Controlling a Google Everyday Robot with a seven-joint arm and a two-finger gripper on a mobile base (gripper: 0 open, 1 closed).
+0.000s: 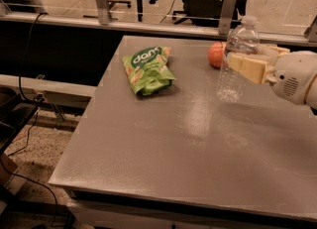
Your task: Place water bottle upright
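The water bottle [232,82] is clear ribbed plastic with a white cap. It stands nearly upright at the table's far right, leaning slightly, with its base at or just above the tabletop. My gripper [242,57] comes in from the right edge. Its pale yellow fingers [247,68] are closed around the bottle's upper middle, one in front and one behind.
A green snack bag [147,69] lies on the grey table [173,153] to the left of the bottle. An orange round fruit [216,54] sits just behind the bottle. A rail with metal posts [225,6] runs along the table's far edge, and there are cables on the floor at the left.
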